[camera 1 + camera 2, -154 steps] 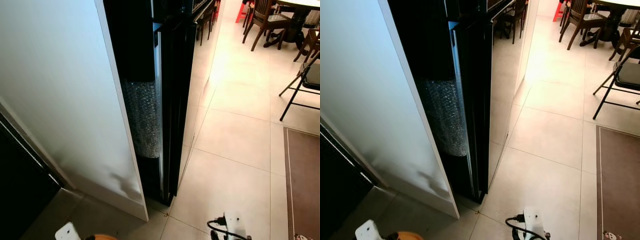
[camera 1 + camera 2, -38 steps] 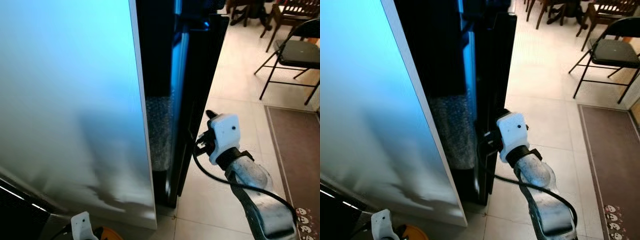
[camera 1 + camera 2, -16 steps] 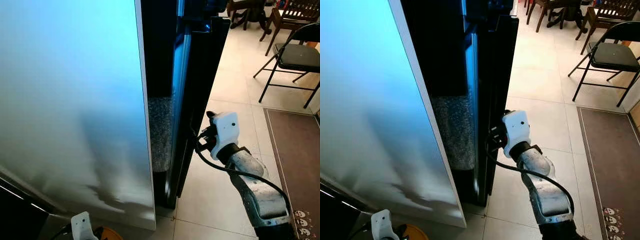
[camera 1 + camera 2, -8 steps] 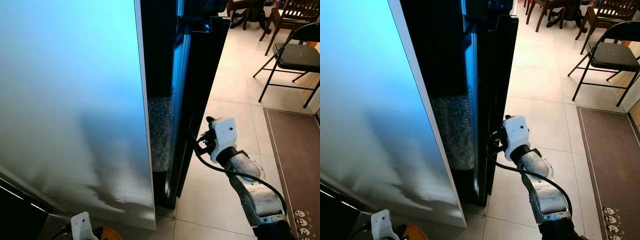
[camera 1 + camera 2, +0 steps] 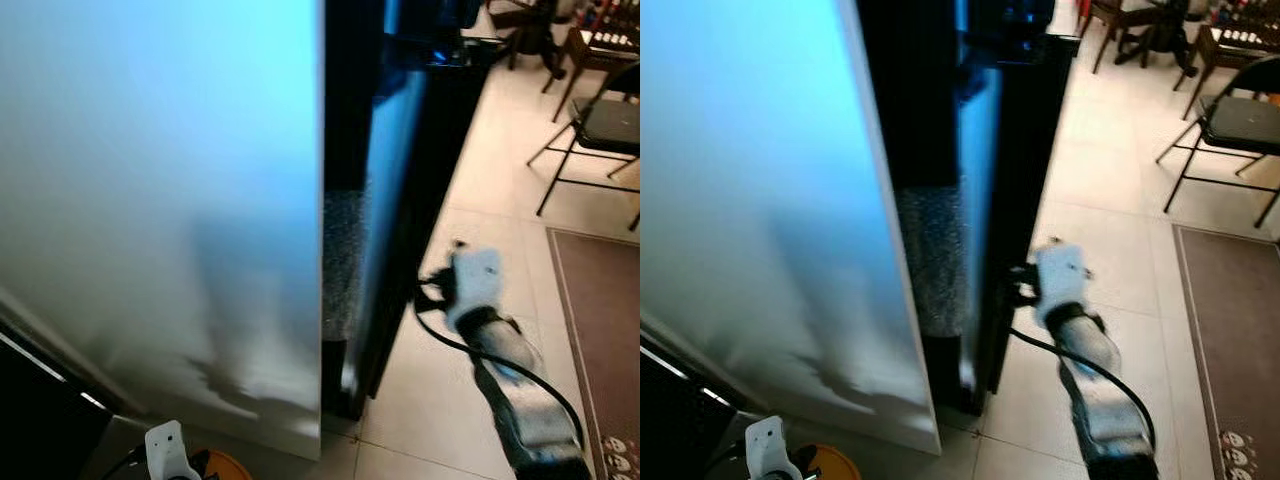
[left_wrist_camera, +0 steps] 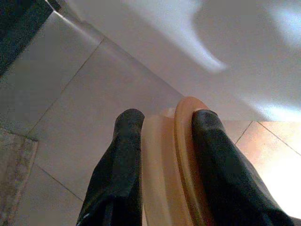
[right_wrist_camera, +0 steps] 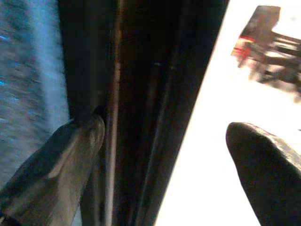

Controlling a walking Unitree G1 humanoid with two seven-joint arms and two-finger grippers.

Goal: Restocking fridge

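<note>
From the head views, the black fridge (image 5: 1025, 150) stood beside a tall white panel (image 5: 760, 200), and the right gripper (image 5: 1018, 283) was up against the front edge of the fridge door, low down. The step in hand looked like getting the door open, with stocking to follow. Both head pictures were blurred, and nothing of the fridge's inside could be made out. Bubble wrap (image 5: 937, 260) filled the dark gap between panel and fridge.

In the right wrist view, the right gripper (image 7: 160, 150) had its fingers spread wide, one finger (image 7: 61, 160) tucked against the dark door edge and the other out over the bright floor. Whether that finger had hooked behind the edge was hard to tell. The next move probably called for a pull outward along the door's swing without slipping off.

In the left wrist view, the left gripper (image 6: 162, 155) hung low over the tiled floor (image 6: 70, 99), clamped on an orange lidded container (image 6: 164, 165), seemingly the thing to be stocked. Most of the container was cut off, so its contents stayed unknown.
</note>
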